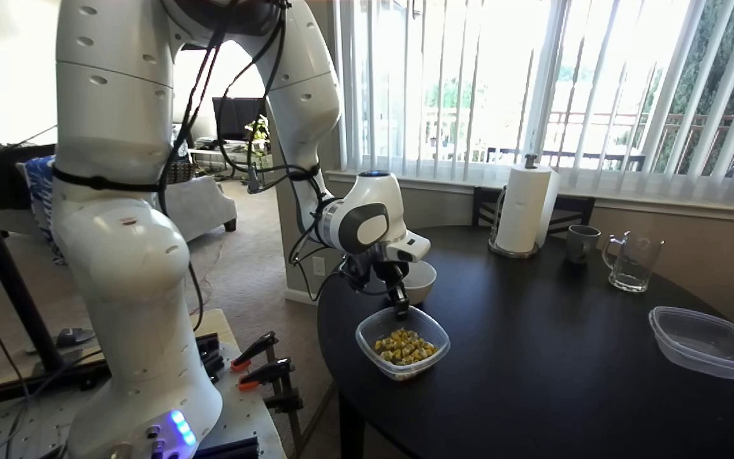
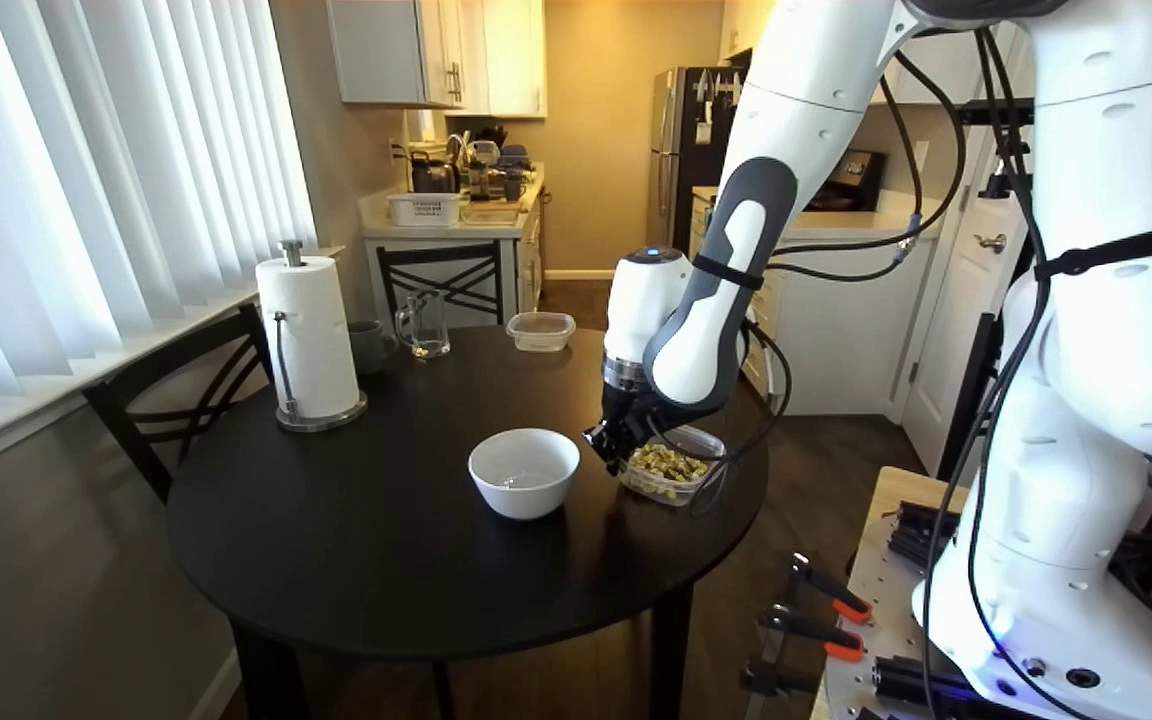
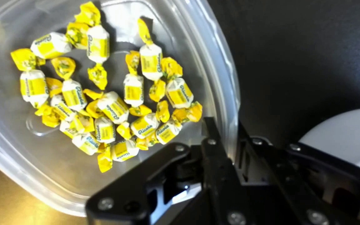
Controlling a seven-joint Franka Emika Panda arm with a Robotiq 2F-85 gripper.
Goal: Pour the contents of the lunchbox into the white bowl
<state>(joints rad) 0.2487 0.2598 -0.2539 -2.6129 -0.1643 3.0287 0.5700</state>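
The pincer (image 3: 226, 125) is drawn almost together across the wall of the clear lunchbox (image 3: 216, 65), one finger inside and one outside, pinching the rim between them. The hold is on the side facing the white bowl (image 2: 524, 502). The arm (image 1: 306, 105) rises from its base (image 1: 141, 401) beside the desk (image 2: 366, 520), arches over at the elbow and slopes down to a folded wrist, the pincer pointing downward at the rim in both exterior views. The lunchbox looks level on the desk, near the edge. In it lie the wrapped candies (image 3: 112, 107), yellow and white, loosely heaped, several lettered "Ricola" in the wrist view. The white bowl stands upright on the desk, near the lunchbox but apart from it.
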